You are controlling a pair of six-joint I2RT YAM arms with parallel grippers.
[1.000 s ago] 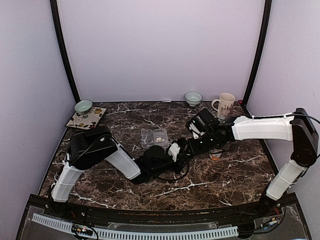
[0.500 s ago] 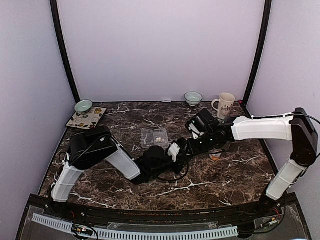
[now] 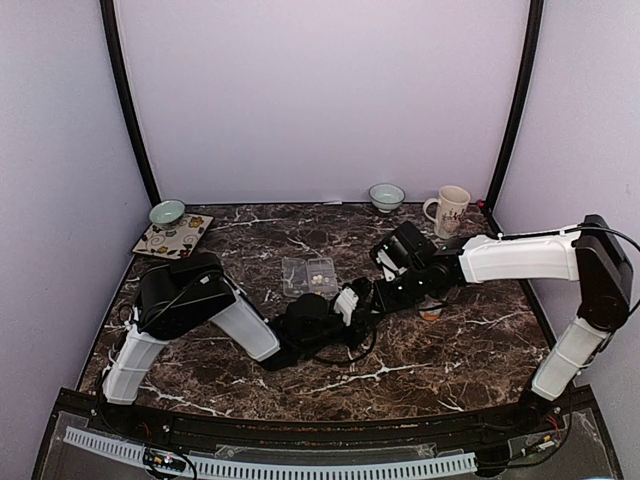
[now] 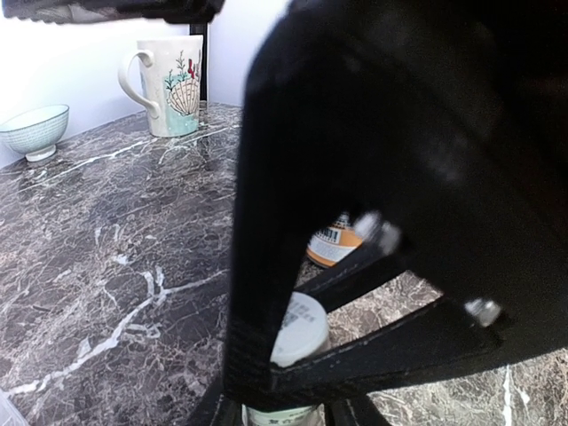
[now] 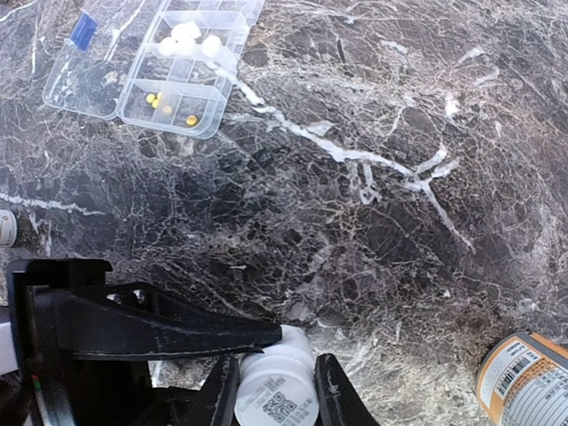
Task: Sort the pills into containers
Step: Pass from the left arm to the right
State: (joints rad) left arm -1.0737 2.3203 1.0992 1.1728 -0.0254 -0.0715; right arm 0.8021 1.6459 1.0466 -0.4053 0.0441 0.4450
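Note:
The clear pill box (image 3: 300,275) lies open at mid-table. White pills (image 5: 188,34) fill one compartment of the box (image 5: 209,131) and small yellow ones (image 5: 165,101) another. Both grippers meet just right of the box over a small white bottle (image 5: 277,395). My right gripper (image 5: 275,380) is shut on it, a finger on each side. My left gripper (image 3: 343,302) reaches the same bottle (image 4: 299,327) from the other end. One left finger (image 5: 169,333) lies against the bottle's far part. How tightly the left jaws hold it does not show.
An orange bottle (image 3: 430,312) stands right of the grippers, also visible in the wrist views (image 5: 524,377) (image 4: 335,245). A shell mug (image 3: 449,209) and a bowl (image 3: 386,196) sit at the back right. A bowl (image 3: 167,212) and patterned mat (image 3: 173,236) are at the back left.
Both grippers and the white bottle between them have hardly moved. Nothing else has moved.

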